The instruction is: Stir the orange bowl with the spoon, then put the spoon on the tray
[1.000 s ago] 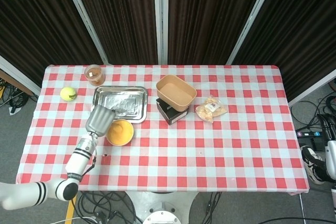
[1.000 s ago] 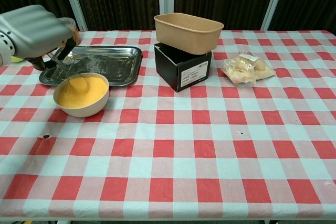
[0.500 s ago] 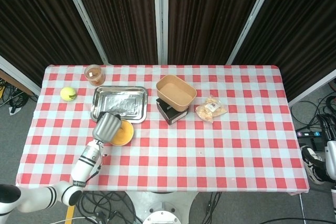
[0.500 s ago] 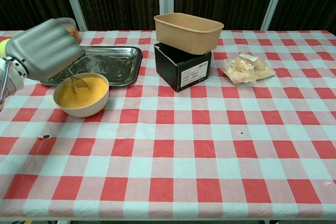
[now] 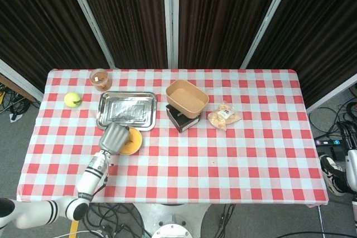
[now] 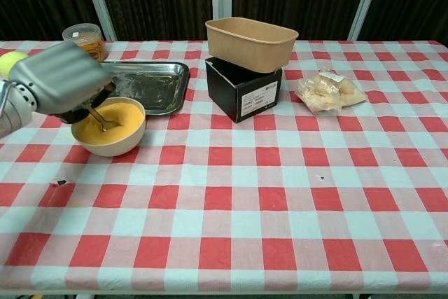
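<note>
Chest view gives us the left hand [image 6: 59, 83] closed around the spoon [image 6: 102, 120], its tip dipped in the orange bowl [image 6: 112, 131] just in front of the tray [image 6: 150, 82] on the checked table [image 6: 280, 194]. Head view puts that hand [image 5: 113, 137] over the bowl's left edge, and we see only a white bit of the right arm at the frame's right edge, so its hand is out of sight. We also note a brown container [image 6: 250, 43] on a black box [image 6: 245, 92].
</note>
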